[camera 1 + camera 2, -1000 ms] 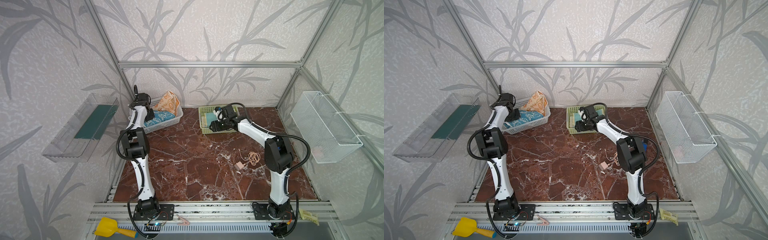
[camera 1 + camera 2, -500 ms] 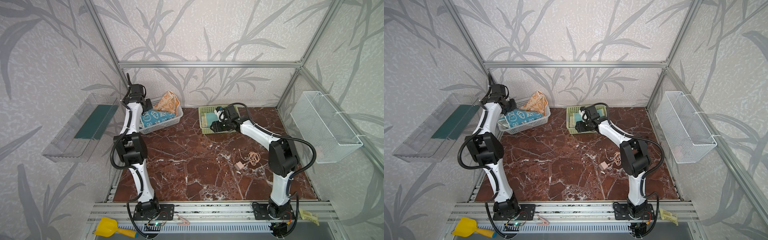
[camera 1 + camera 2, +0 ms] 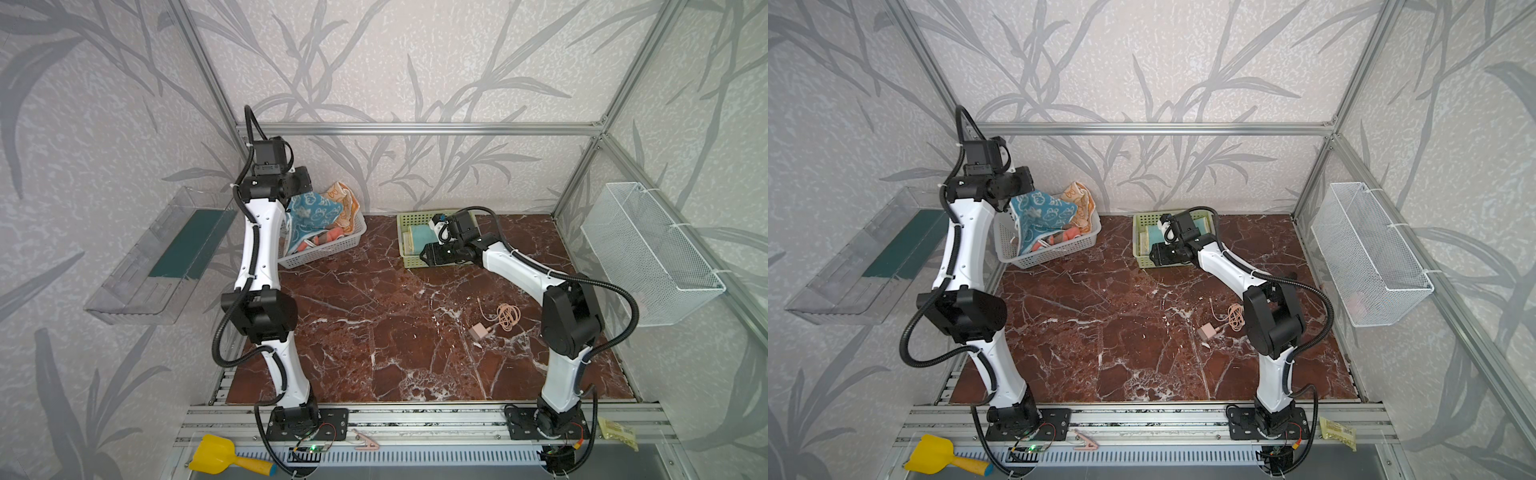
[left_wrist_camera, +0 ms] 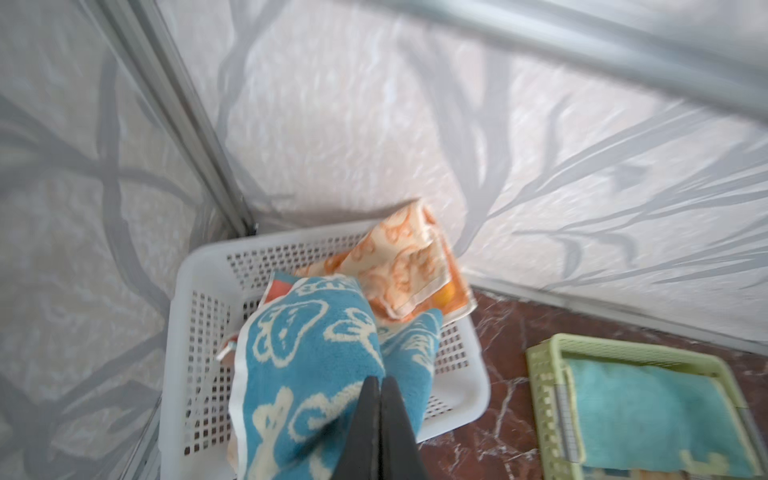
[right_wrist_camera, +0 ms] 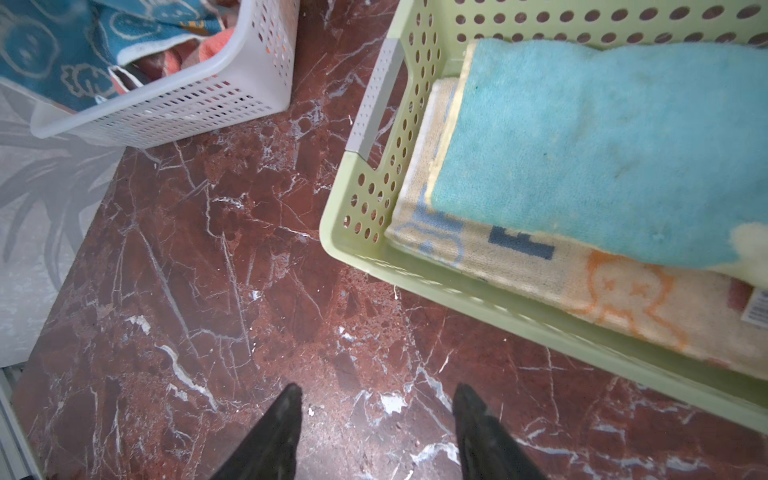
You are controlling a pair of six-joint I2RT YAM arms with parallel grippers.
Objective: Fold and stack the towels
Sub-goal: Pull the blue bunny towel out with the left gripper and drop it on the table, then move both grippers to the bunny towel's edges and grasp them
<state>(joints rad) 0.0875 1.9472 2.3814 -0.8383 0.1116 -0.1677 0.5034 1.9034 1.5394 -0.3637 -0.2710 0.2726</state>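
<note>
The left hand (image 4: 380, 399) is clenched on the blue towel (image 4: 307, 357), holding it raised with its lower part hanging into the white basket (image 3: 316, 253) at the counter's (image 3: 374, 324) eleven o'clock, probably to carry it out for folding; the orange towel (image 4: 407, 257) stands crumpled behind it; the right hand (image 5: 376, 399) hangs released over bare counter, just beside the green basket (image 5: 357, 245) at twelve o'clock, where folded towels (image 5: 582, 145) lie stacked; it seems ready to help.
</note>
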